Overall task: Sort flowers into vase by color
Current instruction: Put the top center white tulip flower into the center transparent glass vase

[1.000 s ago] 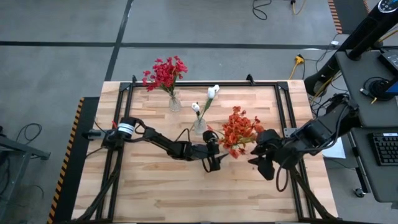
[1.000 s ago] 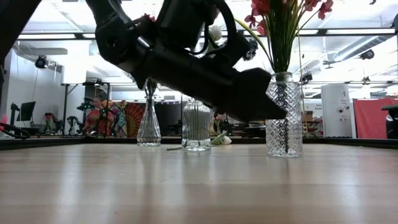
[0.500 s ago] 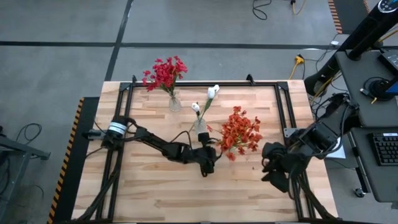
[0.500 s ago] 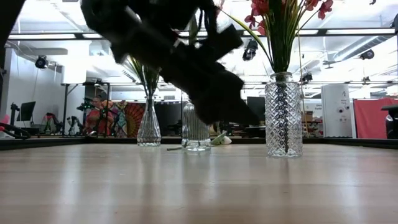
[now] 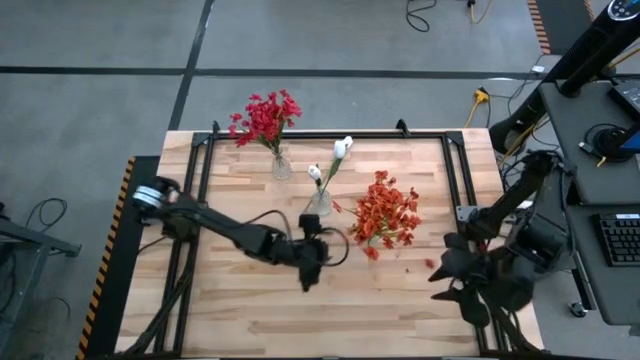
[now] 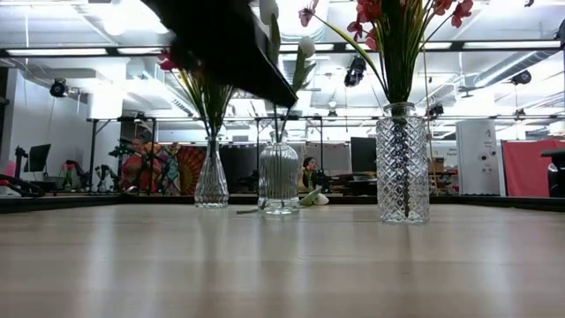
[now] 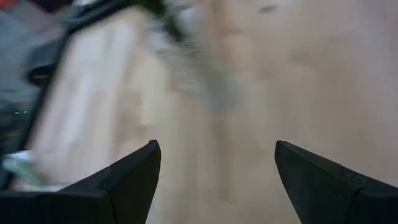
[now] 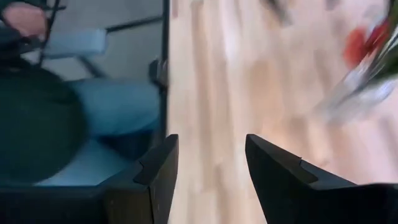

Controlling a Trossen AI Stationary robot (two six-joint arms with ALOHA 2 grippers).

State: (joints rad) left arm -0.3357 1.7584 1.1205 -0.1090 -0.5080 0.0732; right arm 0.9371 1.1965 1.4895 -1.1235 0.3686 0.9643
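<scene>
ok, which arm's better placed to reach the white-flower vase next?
Left, likely: the left gripper hangs open close by the white-flower vase; the right gripper, also open, sits farther off, beyond the orange-red flowers.

Crimson flowers (image 5: 265,116), white buds (image 5: 341,148) and orange flowers (image 5: 385,210) stand upright in vases.

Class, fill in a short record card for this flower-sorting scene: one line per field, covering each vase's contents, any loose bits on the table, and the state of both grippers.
Back vase: crimson-red flowers
Middle vase: white buds
Right vase: orange-red flowers
Loose bits: small red petal piece lying on the table; white bud lying beside the middle vase
Left gripper: open, empty, over the table's middle
Right gripper: open, empty, at the table's right edge
</scene>
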